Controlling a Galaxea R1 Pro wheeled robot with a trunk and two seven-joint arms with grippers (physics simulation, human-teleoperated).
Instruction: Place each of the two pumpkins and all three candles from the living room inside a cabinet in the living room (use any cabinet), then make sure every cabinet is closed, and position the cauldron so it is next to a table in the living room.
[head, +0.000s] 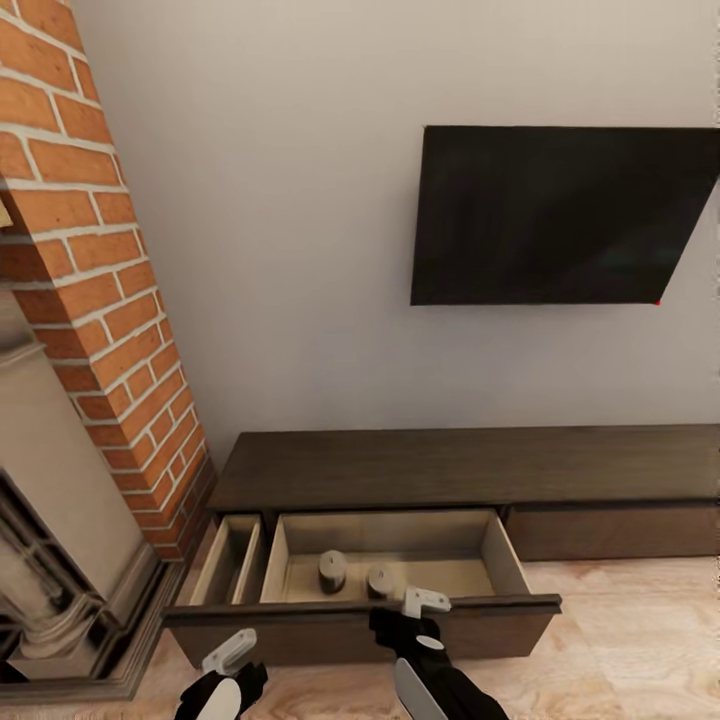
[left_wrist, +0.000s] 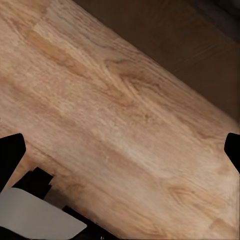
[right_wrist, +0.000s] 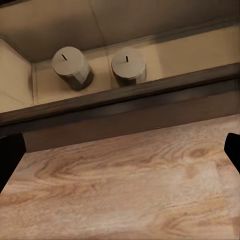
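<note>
Two candles (head: 332, 571) stand upright in the open drawer (head: 505, 555) of the cabinet (head: 460, 470), just ahead of and below the right gripper (head: 425, 602), which hangs over the drawer's front edge. In the right wrist view its dark fingertips (right_wrist: 10, 160) sit at opposite edges of the picture, spread wide with nothing between them. The left gripper (head: 232, 653) hovers lower and to the side, short of the drawer front and over bare floor (left_wrist: 120, 125); its fingertips (left_wrist: 11, 152) are likewise far apart and empty.

The pair of candles sits side by side, close but apart (near the drawer's front wall), with plenty of pale wood floor left beyond them. A narrower compartment (head: 228, 560) beside it also stands open and looks empty from here.

As a judgement, the task is under way: two candles are stowed, while a third candle, both pumpkins and the cauldron remain to be dealt with, and the drawers must be pushed shut afterwards. A television (head: 560, 215) hangs on the wall above, brick fireplace (head: 100, 300) at the side.
</note>
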